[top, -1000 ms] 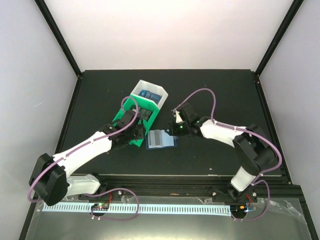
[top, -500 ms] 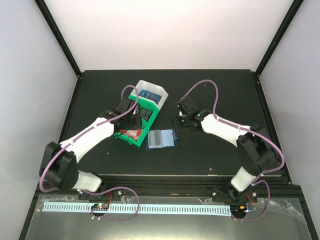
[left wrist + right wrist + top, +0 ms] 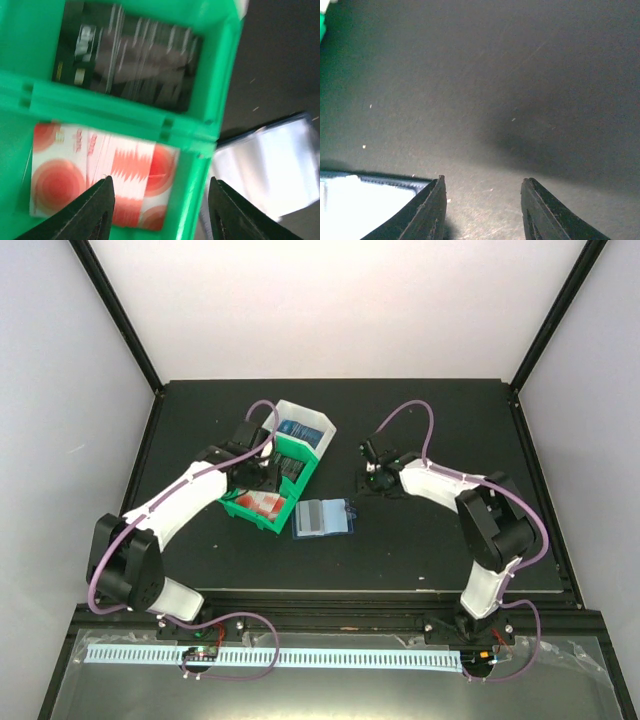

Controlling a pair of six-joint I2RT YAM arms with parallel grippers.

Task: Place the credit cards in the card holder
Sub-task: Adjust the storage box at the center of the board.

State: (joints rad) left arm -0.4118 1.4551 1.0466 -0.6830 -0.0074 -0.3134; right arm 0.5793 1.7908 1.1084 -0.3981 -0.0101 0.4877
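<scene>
Hovering left claw (image 3: 161, 182), credit cards (image 3: 95, 177) just below

The bin (image 3: 200, 30) is bright green, its far compartment white. The red-and-white cards (image 3: 100, 175) bear red concentric circles and stripes. Beside them are the dark cards (image 3: 130, 65) and the blue cards (image 3: 297, 428). The card holder (image 3: 322, 517) is pale blue-grey inside with a dark blue edge. The bench (image 3: 430, 540) is black. The arms (image 3: 178, 502) are white with black joints, and the cables (image 3: 410, 405) are purple.
</scene>
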